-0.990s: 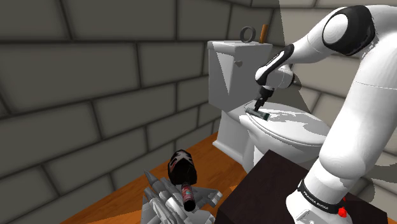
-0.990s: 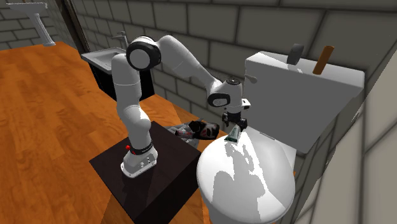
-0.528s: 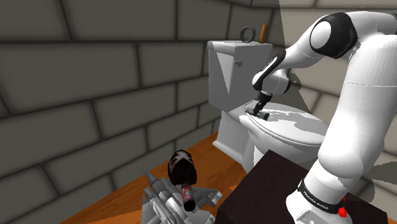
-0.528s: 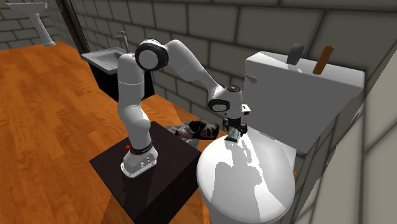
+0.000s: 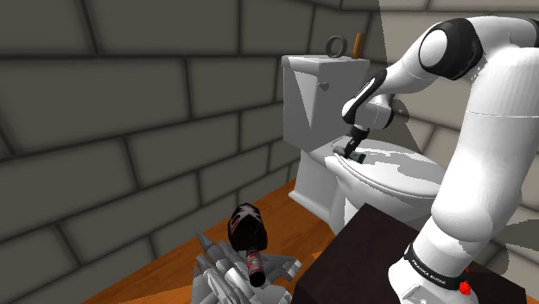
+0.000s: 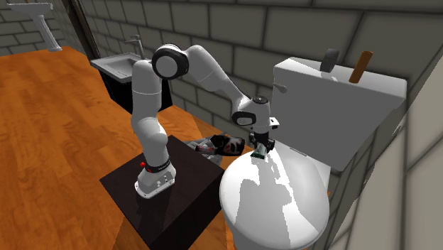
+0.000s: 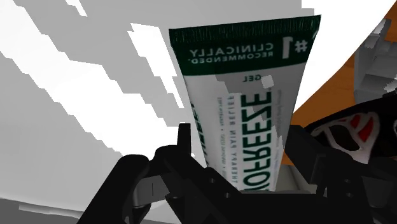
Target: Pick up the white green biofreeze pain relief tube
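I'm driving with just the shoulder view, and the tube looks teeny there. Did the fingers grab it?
Observer: Not yet. In the wrist view the fingers are open on both sides of the tube.
Operator: Is it the right tube?
Observer: Its label reads Biofreeze. It is white, with a dark green band at the flat end.
Operator: Is there anything behind the robot?
Observer: The second exterior view shows a dark sink cabinet against the wall behind the arm.
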Tool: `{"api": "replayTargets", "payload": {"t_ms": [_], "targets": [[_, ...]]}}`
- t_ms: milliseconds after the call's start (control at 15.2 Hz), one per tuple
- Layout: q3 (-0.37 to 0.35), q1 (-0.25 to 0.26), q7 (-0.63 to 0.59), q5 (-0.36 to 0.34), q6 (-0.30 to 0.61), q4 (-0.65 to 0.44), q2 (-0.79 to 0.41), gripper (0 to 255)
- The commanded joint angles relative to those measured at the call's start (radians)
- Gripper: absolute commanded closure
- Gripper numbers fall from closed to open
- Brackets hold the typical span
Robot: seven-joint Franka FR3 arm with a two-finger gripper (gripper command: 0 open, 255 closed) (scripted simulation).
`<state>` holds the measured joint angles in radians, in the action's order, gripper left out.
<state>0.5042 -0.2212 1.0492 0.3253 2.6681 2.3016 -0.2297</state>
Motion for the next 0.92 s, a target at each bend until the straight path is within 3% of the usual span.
{"api": "replayTargets", "payload": {"t_ms": [0,198,858], "targets": [[0.0,0.0,0.0,0.0,0.0,0.0,0.0,255],[0.001,0.0,0.0,-0.001,-0.001,-0.001,0.001,255],[0.054,0.037,-0.105,-0.142,-0.114,-0.019,0.117,255]]}}
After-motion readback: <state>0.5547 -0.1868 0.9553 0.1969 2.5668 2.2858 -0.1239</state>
